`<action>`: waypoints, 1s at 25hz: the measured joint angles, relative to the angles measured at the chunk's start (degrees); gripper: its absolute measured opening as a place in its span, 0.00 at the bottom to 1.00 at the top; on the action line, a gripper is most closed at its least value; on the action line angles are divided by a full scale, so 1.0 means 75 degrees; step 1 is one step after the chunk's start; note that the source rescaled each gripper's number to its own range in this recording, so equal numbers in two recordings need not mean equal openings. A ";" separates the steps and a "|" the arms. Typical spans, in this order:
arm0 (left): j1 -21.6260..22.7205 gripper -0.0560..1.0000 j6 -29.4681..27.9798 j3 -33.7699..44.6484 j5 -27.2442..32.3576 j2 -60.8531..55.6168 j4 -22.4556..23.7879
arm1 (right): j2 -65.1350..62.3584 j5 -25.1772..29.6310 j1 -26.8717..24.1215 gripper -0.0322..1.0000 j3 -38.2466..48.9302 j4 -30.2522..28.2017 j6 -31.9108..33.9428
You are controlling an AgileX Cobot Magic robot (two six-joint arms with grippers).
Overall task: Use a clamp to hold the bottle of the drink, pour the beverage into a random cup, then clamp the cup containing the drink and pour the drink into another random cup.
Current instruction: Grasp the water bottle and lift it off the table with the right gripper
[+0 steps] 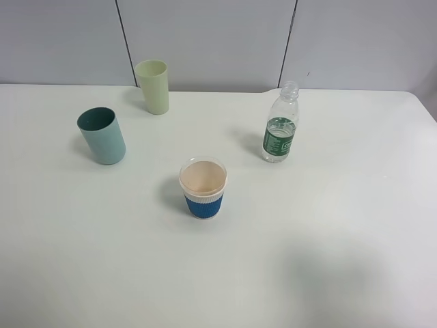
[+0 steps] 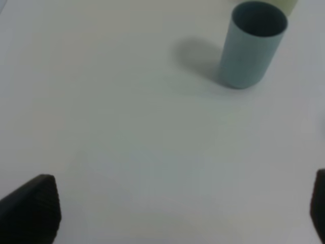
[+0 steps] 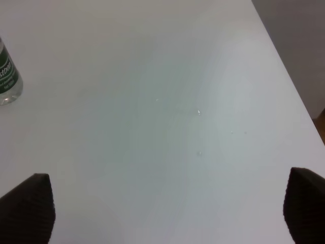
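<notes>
A clear plastic bottle point(image 1: 280, 126) with a green label and no cap stands upright at the right of the white table. Its base also shows in the right wrist view point(image 3: 8, 79). A paper cup with a blue sleeve point(image 1: 203, 187) stands in the middle. A teal cup point(image 1: 102, 135) stands at the left and shows in the left wrist view point(image 2: 252, 44). A pale green cup point(image 1: 152, 86) stands behind it. My left gripper point(image 2: 177, 213) and right gripper point(image 3: 167, 211) are open and empty, far from all objects. Neither arm shows in the exterior high view.
The white table point(image 1: 328, 225) ends at a grey panelled wall point(image 1: 205, 41) at the back. The table's right edge shows in the right wrist view point(image 3: 284, 61). A few small droplets point(image 3: 198, 112) lie on the table.
</notes>
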 joint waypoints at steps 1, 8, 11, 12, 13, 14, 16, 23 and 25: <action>0.0000 1.00 0.0000 0.0000 0.0000 0.0000 0.0000 | 0.0000 0.0000 0.0000 0.81 0.0000 0.0000 0.0000; 0.0000 1.00 0.0000 0.0000 0.0000 0.0000 0.0000 | 0.0000 0.0000 0.0000 0.81 0.0000 0.0000 0.0000; 0.0000 1.00 0.0000 0.0000 0.0000 0.0000 0.0000 | 0.0000 0.0000 0.0000 0.81 0.0000 0.0000 0.0000; 0.0000 1.00 0.0000 0.0000 0.0000 0.0000 0.0000 | 0.0000 0.0000 0.0000 0.81 0.0000 0.0000 0.0000; 0.0000 1.00 0.0000 0.0000 0.0000 0.0000 0.0000 | 0.0000 0.0000 0.0000 0.81 0.0000 0.0000 0.0000; 0.0000 1.00 0.0000 0.0000 0.0000 0.0000 0.0000 | 0.0000 0.0000 0.0000 0.81 0.0000 0.0000 0.0000; 0.0000 1.00 0.0000 0.0000 0.0000 0.0000 0.0000 | 0.0000 0.0000 0.0000 0.81 0.0000 0.0000 0.0000; 0.0000 1.00 0.0000 0.0000 0.0000 0.0000 0.0000 | 0.0000 0.0000 0.0000 0.81 0.0000 0.0000 0.0000; 0.0000 1.00 0.0000 0.0000 0.0000 0.0000 0.0000 | 0.0000 0.0000 0.0000 0.81 0.0000 0.0000 0.0000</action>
